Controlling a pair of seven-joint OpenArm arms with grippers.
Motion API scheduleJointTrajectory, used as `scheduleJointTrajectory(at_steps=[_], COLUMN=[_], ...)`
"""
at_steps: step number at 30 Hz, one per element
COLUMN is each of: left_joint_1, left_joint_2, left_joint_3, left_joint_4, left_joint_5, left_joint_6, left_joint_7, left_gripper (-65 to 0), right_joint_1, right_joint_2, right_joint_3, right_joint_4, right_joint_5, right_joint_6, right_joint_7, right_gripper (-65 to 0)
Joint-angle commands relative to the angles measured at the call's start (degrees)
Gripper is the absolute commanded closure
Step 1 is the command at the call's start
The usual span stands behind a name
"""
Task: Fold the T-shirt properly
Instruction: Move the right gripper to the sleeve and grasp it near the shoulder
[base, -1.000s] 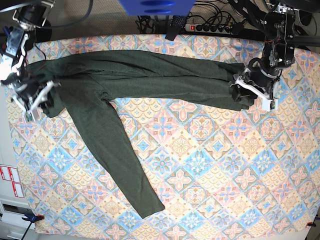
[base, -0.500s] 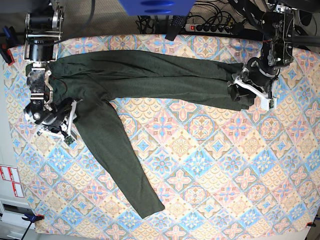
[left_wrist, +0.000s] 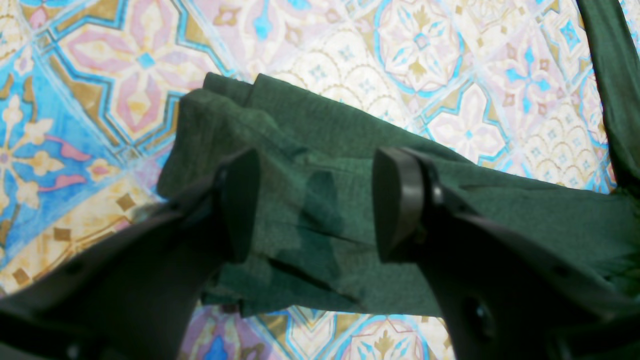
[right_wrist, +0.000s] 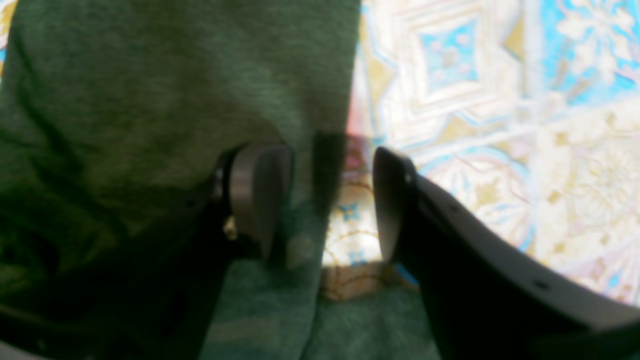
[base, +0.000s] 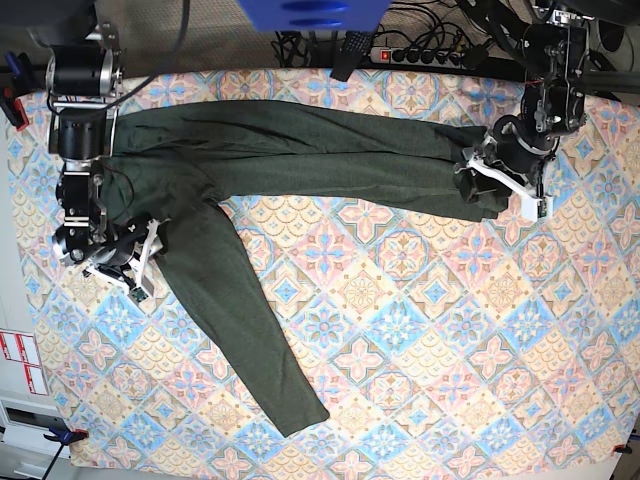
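The dark olive-green T-shirt (base: 300, 150) lies stretched across the far part of the table, with one long sleeve running down to the front middle. My left gripper (base: 490, 188) sits at the shirt's bunched right end. In the left wrist view it (left_wrist: 320, 205) is open, with its fingers (left_wrist: 240, 205) apart just above the folded fabric (left_wrist: 320, 130). My right gripper (base: 132, 268) is at the shirt's lower left edge. In the right wrist view it (right_wrist: 325, 200) is open and straddles the fabric's edge (right_wrist: 150, 75), with nothing pinched.
A patterned tablecloth (base: 430, 330) covers the table. A power strip and cables (base: 430, 55) lie behind the far edge, beside a blue object (base: 310, 12). The table's left edge, with white labels (base: 20, 362), is close to my right arm.
My right arm has swung from the table's far left edge inward and down to the shirt's lower left edge. The shirt's left part now lies flatter. My left arm has hardly moved.
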Motion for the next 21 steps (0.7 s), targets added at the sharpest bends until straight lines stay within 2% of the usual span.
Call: scheduleJointTrajectory(at_steps=[1,7,10,14,21], left_joint_1=[-0.2,-0.2,-0.2,-0.1,0.1], left_joint_2=[-0.7,-0.7,-0.7,-0.7,-0.7], left_joint_3=[-0.2,-0.3,-0.3,-0.5,-0.3], left_joint_4=[1.0,0.9,0.9,0.9,0.9], left_joint_5=[-0.1,0.0,-0.1,-0.2,-0.2], left_joint_6=[-0.3,-0.3,-0.3,-0.3,-0.3], left_joint_7=[-1.1,-1.1,-1.1,-1.1,-1.1], left_gripper=[-35.5,-35.5,-35.4,-35.2,-35.2], right_joint_1=[2.6,6.2,7.1,7.1,7.1], right_joint_2=[-0.1,-2.6,-3.9,-4.4,-4.5], right_joint_3=[0.2,0.2,0.2,0.2,0.7], right_joint_4=[0.2,-3.8,-6.7,-11.0,-13.2], right_joint_5=[0.8,0.7,0.7,0.5,0.7], right_joint_6=[-0.2,-0.2,-0.2,-0.2,-0.2], right_joint_7=[1.1,1.3,3.9,7.7,10.3], right_gripper=[-29.9,-30.2,-30.2,-30.0,-29.9])
